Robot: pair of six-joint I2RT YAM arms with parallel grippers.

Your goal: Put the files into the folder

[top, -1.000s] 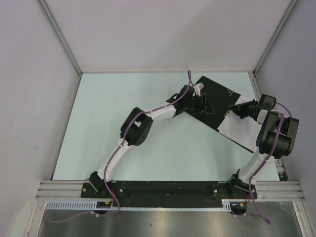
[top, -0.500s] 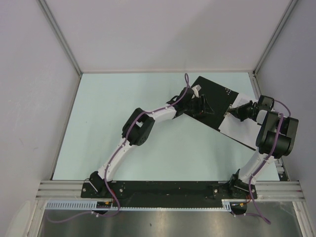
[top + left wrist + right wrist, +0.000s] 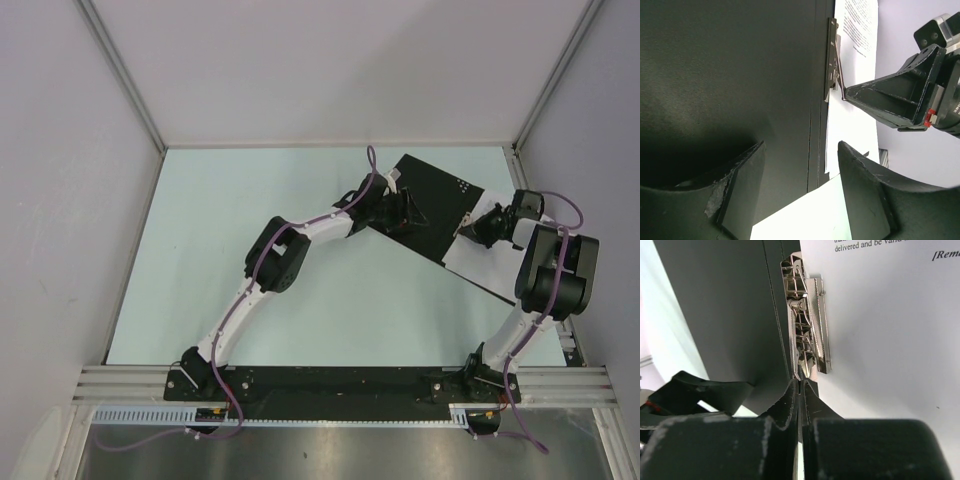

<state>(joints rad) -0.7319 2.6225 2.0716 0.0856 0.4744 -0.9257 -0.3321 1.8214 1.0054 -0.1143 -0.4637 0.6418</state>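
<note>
Lying open on the table (image 3: 250,230), black inside up, the folder (image 3: 440,185) is carrying the sheets (image 3: 482,264) on its right half, a printed one on top; how many are lying there I cannot tell; the clip (image 3: 812,325) at the spine is resting along their edge; the right gripper (image 3: 470,228) is pinching the clip's thin lever (image 3: 838,70), jaws clenched on it; the left gripper (image 3: 405,213) is hovering spread and empty over the bare black cover; judging from this, loading is nearly done; clamping the sheets and shutting the cover are remaining.
</note>
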